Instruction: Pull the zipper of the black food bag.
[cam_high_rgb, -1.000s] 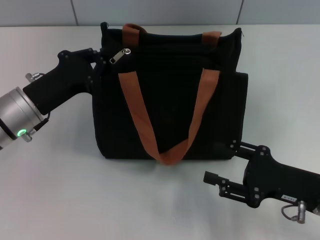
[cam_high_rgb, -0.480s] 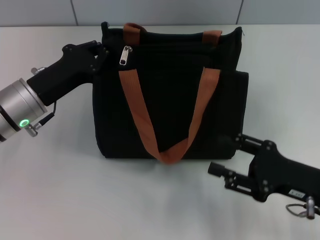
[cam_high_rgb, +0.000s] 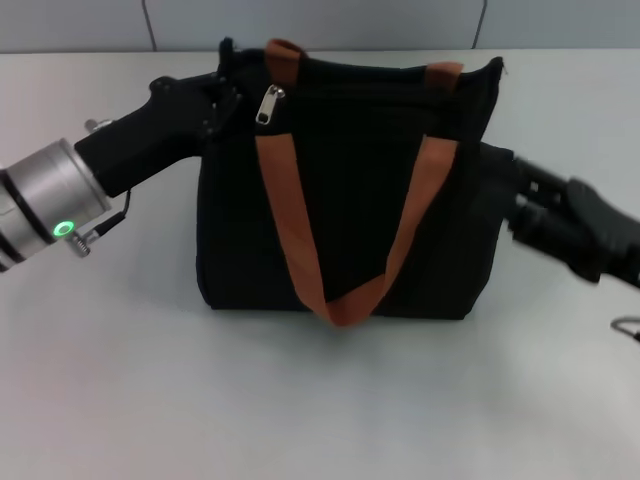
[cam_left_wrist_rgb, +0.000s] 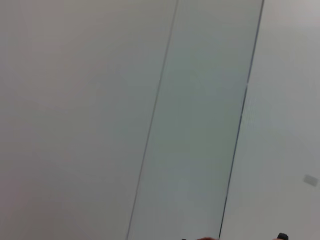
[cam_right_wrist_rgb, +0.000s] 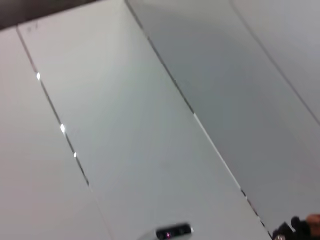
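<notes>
The black food bag (cam_high_rgb: 350, 210) stands upright in the middle of the table, one of its two orange-brown handles draped down the front. The zipper (cam_high_rgb: 268, 105), a small silver pull tab, hangs at the bag's top left, just beside one handle. My left gripper (cam_high_rgb: 226, 97) presses against the bag's top left corner, right next to the tab; black on black hides its tip. My right gripper (cam_high_rgb: 516, 197) is at the bag's right side, motion-blurred, its two fingers apart against the side panel. Both wrist views show mostly pale wall panels.
The light grey table (cam_high_rgb: 300, 400) runs all around the bag. A wall with panel seams (cam_high_rgb: 150, 20) rises behind it. My left arm's silver cuff (cam_high_rgb: 45, 205) shows a green light at the left edge.
My right arm swung from the table in front of the bag up to its right side. My left gripper moved right along the top edge; the bag and pull tab shifted slightly right.
</notes>
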